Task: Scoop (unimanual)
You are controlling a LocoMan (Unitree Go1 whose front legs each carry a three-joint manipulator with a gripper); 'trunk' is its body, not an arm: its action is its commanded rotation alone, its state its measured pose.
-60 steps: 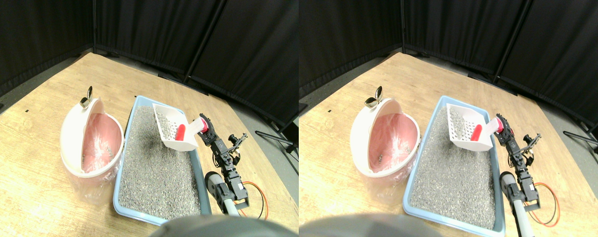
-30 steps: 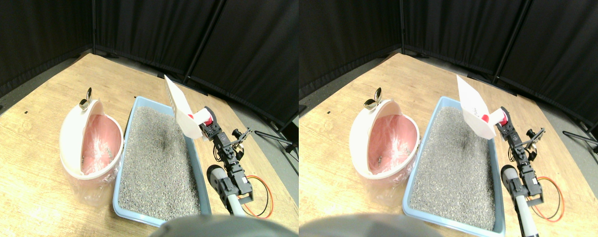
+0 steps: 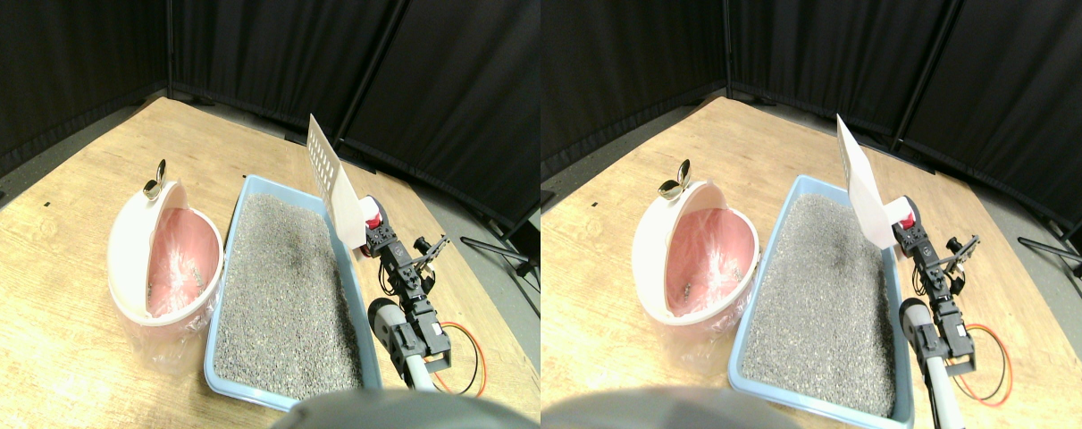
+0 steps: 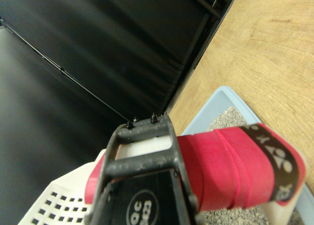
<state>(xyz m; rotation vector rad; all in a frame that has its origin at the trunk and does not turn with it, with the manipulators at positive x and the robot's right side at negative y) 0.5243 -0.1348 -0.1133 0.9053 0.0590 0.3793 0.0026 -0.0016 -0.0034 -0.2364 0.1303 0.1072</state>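
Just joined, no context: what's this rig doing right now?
Litter-scooping run. The right hand has the slotted white scoop by its red-wrapped handle, raised and tipped up on edge over the far right corner of the blue litter tray. The pink-lined white bin sits left of the tray. Nothing visible in the scoop.

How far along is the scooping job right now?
Done: nothing I can confirm. In hand: the right gripper has the white scoop by its red-wrapped handle, tipped up above the blue litter tray. Left: dig into the litter, then empty into the pink-lined bin.
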